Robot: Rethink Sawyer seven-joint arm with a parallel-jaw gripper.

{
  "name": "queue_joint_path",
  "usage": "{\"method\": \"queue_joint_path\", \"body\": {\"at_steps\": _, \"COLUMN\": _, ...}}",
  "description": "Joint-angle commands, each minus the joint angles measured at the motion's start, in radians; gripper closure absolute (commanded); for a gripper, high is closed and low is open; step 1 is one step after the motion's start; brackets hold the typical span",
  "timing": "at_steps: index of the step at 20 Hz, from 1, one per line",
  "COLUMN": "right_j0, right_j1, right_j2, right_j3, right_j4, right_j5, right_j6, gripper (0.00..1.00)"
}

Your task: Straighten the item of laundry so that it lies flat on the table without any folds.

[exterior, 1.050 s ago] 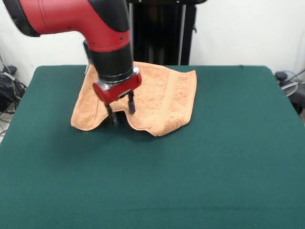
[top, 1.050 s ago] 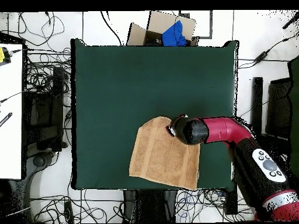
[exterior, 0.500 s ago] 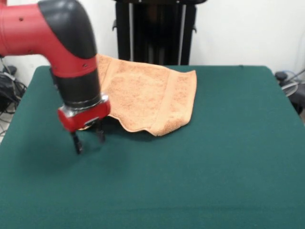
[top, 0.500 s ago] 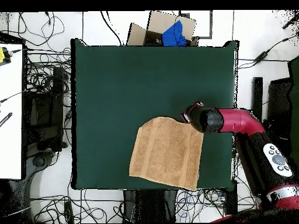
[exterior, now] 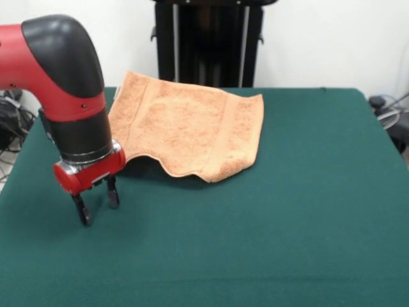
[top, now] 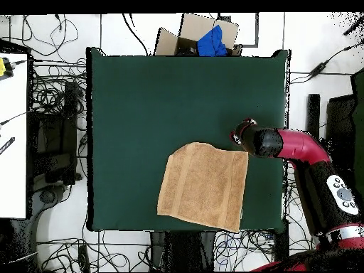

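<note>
The tool (exterior: 96, 201) at the end of the red and black arm hangs just above the big dark green cloth-covered tabletop (exterior: 268, 230). Its two black fingers (exterior: 82, 211) are spread apart and hold nothing. It is beside the soft light orange-tan towel (exterior: 192, 128) and does not touch it. The towel lies near one edge of the tabletop. Its near edge is wavy and lifts up a bit in the middle. From above, the towel (top: 203, 186) looks almost square, with the tool (top: 242, 133) just off one corner.
</note>
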Motion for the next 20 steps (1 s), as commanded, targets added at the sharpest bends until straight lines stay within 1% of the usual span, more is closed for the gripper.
{"method": "queue_joint_path", "body": {"at_steps": 1, "right_j0": 0.014, "right_j1": 0.067, "right_j2": 0.022, "right_j3": -0.065, "right_j4": -0.042, "right_j5": 0.051, "right_j6": -0.166, "gripper": 0.00}}
{"method": "queue_joint_path", "body": {"at_steps": 3, "right_j0": 0.013, "right_j1": 0.037, "right_j2": 0.014, "right_j3": -0.035, "right_j4": -0.009, "right_j5": 0.057, "right_j6": -0.119, "gripper": 0.00}}
{"method": "queue_joint_path", "body": {"at_steps": 5, "right_j0": 0.006, "right_j1": -0.002, "right_j2": 0.005, "right_j3": 0.000, "right_j4": 0.031, "right_j5": 0.056, "right_j6": -0.046, "gripper": 0.00}}
{"method": "queue_joint_path", "body": {"at_steps": 7, "right_j0": 0.008, "right_j1": -0.063, "right_j2": -0.018, "right_j3": 0.046, "right_j4": 0.067, "right_j5": 0.070, "right_j6": 0.035, "gripper": 0.00}}
{"method": "queue_joint_path", "body": {"at_steps": 9, "right_j0": 0.020, "right_j1": -0.151, "right_j2": -0.043, "right_j3": 0.113, "right_j4": 0.094, "right_j5": 0.087, "right_j6": 0.101, "gripper": 0.00}}
{"method": "queue_joint_path", "body": {"at_steps": 10, "right_j0": 0.035, "right_j1": -0.198, "right_j2": -0.061, "right_j3": 0.139, "right_j4": 0.113, "right_j5": 0.116, "right_j6": 0.128, "gripper": 0.00}}
{"method": "queue_joint_path", "body": {"at_steps": 13, "right_j0": 0.063, "right_j1": -0.289, "right_j2": -0.094, "right_j3": 0.176, "right_j4": 0.159, "right_j5": 0.176, "right_j6": 0.166, "gripper": 0.00}}
{"method": "queue_joint_path", "body": {"at_steps": 15, "right_j0": 0.060, "right_j1": -0.352, "right_j2": -0.096, "right_j3": 0.200, "right_j4": 0.200, "right_j5": 0.209, "right_j6": 0.160, "gripper": 0.00}}
{"method": "queue_joint_path", "body": {"at_steps": 16, "right_j0": 0.069, "right_j1": -0.388, "right_j2": -0.112, "right_j3": 0.205, "right_j4": 0.219, "right_j5": 0.244, "right_j6": 0.165, "gripper": 0.00}}
{"method": "queue_joint_path", "body": {"at_steps": 20, "right_j0": 0.086, "right_j1": -0.475, "right_j2": -0.152, "right_j3": 0.227, "right_j4": 0.260, "right_j5": 0.318, "right_j6": 0.173, "gripper": 0.00}}
